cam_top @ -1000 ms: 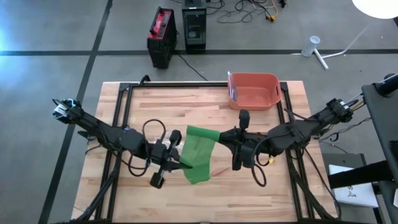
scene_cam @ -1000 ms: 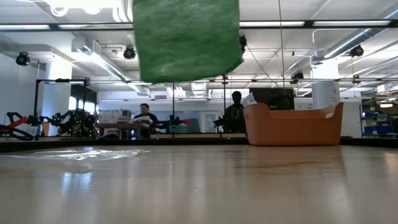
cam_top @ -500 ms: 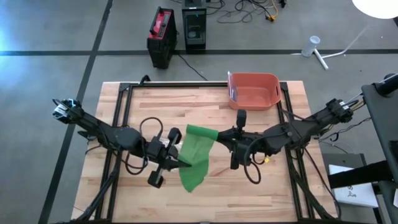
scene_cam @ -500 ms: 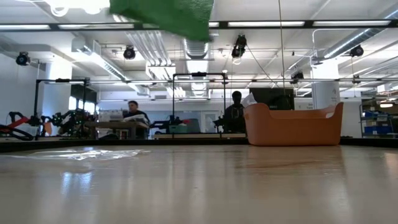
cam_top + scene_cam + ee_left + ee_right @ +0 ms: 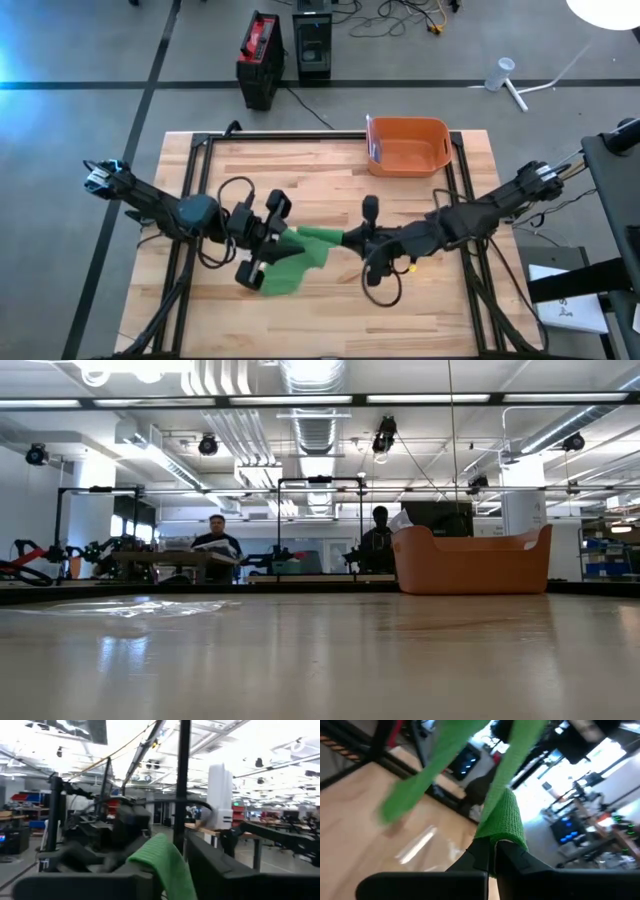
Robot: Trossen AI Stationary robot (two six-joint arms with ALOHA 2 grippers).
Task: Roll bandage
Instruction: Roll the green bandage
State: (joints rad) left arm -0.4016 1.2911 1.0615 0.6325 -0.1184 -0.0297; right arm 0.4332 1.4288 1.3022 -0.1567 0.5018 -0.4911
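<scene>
Grey concrete floor (image 5: pixel 80 60), bright ceiling strip lights (image 5: pixel 300 400), distant workbenches (image 5: pixel 180 560).

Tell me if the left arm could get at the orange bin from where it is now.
Probably not right away: the left gripper is at the green bandage, which the right gripper pinches. The orange bin sits at the far right side, nearer the right arm.

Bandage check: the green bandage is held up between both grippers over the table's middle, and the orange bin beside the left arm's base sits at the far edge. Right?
Not quite. The bin sits at the far edge on the right arm's side, not by the left arm's base; the high view shows it. The bandage does hang between the left gripper and the right gripper over the table's middle.
</scene>
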